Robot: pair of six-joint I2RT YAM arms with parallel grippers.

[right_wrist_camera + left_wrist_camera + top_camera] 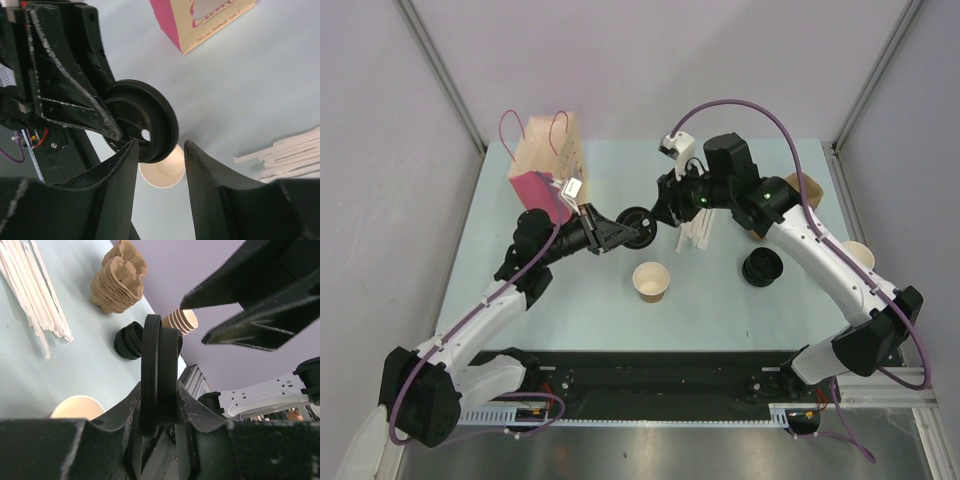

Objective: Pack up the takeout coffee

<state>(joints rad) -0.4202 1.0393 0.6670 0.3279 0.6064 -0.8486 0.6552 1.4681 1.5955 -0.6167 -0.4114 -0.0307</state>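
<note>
Coffee cup, open-topped, alone; black lid edge-on, pinched by left gripper; right gripper spread.

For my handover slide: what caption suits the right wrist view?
Left gripper holds a black lid on edge before the open right gripper; lidless paper cup and paper bag beyond.

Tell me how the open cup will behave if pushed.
The cup looks empty, so it is probably light and would slide or tip easily. Being round, it would likely roll once tipped. Lidless, its paper rim would probably squash under a hard squeeze.
</note>
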